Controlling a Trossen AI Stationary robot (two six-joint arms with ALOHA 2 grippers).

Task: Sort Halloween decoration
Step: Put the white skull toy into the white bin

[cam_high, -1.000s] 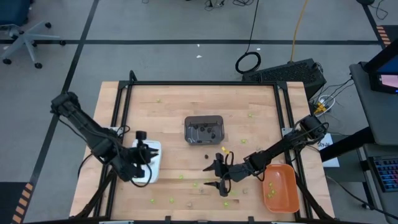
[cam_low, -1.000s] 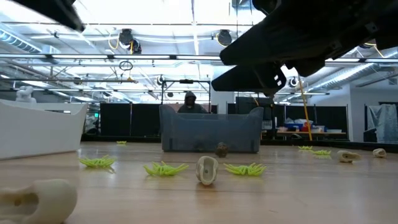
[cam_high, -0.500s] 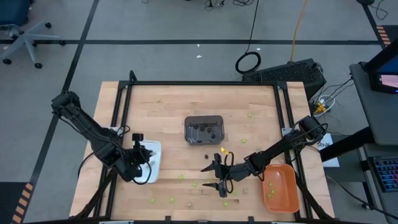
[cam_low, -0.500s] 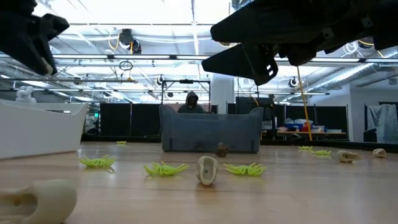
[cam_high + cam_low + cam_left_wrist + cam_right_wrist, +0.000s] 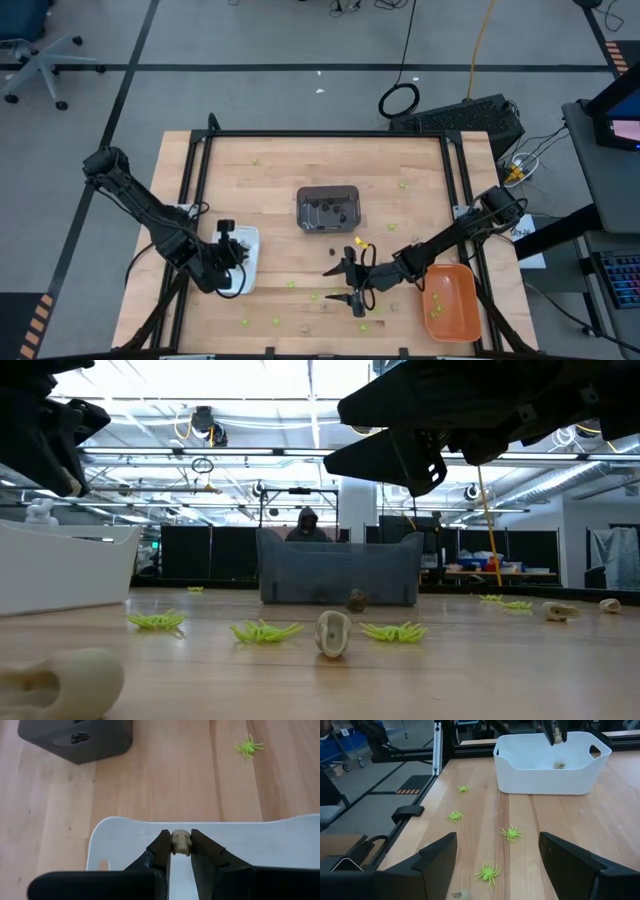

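Since a second ago, the left gripper (image 5: 180, 851) is sitting farther over the white tray (image 5: 280, 840), its fingers clenching a tan skull (image 5: 180, 842) directly above the tray floor. Right gripper (image 5: 497, 852) is hovering spread over green spiders (image 5: 487, 871).

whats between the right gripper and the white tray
Lime-green spiders on bare wood, in the right wrist view, between the open right gripper and the white tray.

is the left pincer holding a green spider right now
No, the left pincer is shut on a tan skull above the white tray.
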